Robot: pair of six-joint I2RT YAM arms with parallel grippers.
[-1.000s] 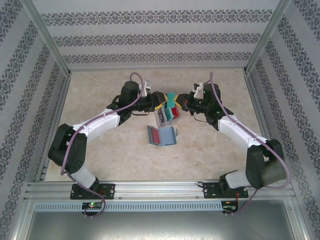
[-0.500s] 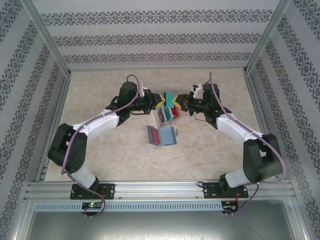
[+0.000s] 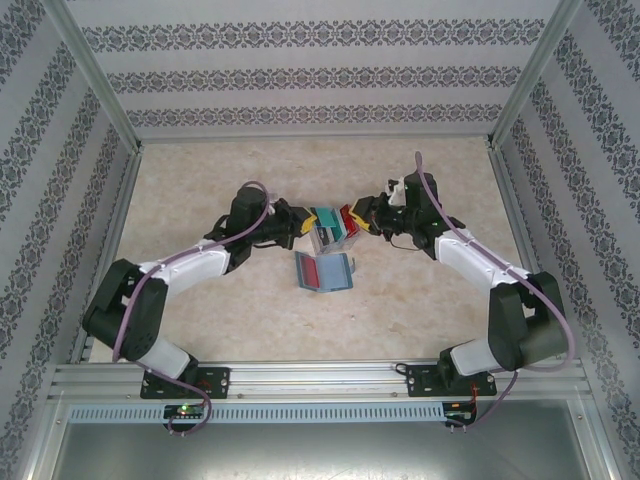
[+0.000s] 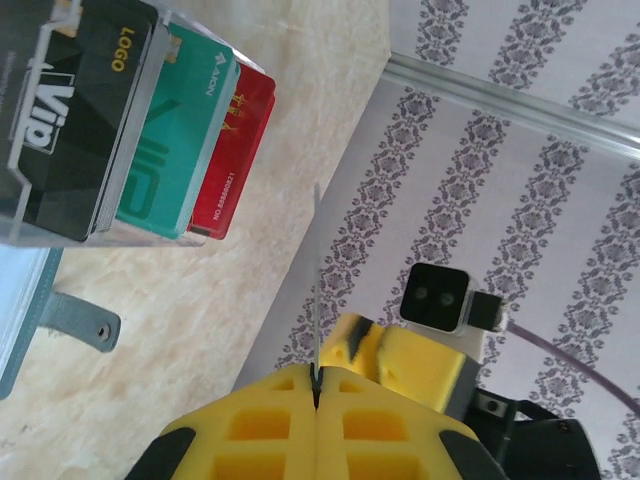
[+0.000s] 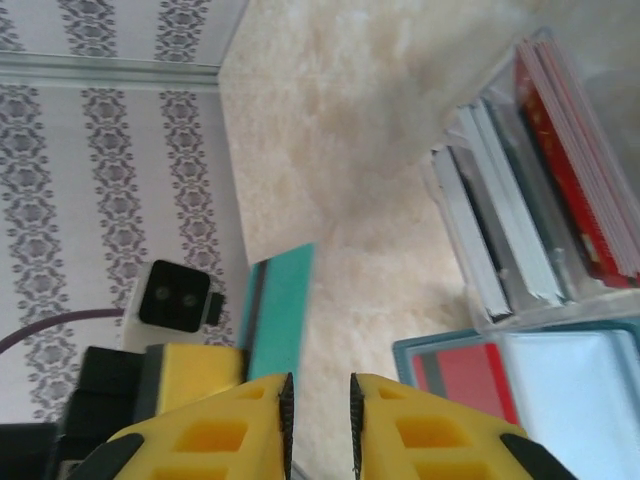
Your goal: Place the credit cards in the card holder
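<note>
My left gripper [image 3: 303, 222] [image 4: 316, 372] is shut on a teal credit card [image 3: 322, 214], which shows edge-on [image 4: 317, 270] in the left wrist view and as a teal strip [image 5: 278, 310] in the right wrist view. Just right of that card, my right gripper [image 3: 358, 218] [image 5: 318, 385] is open by a narrow gap with nothing between its jaws. The card holder [image 3: 323, 271] [image 5: 412, 350], a teal-blue wallet, lies open on the table below both grippers. A red card [image 3: 320, 270] [image 5: 468, 380] sits in it.
A small clear plastic box [image 3: 336, 236] [image 4: 60, 215] [image 5: 500, 300] stands under the grippers, just beyond the wallet. It holds a black VIP card [image 4: 75, 130], a teal one [image 4: 175, 140] and a red one [image 4: 235, 150] upright. Patterned walls enclose the table.
The teal card was held between both grippers. The left gripper shut on it, the right one opened and let go, and the left arm drew back and down with the card.
</note>
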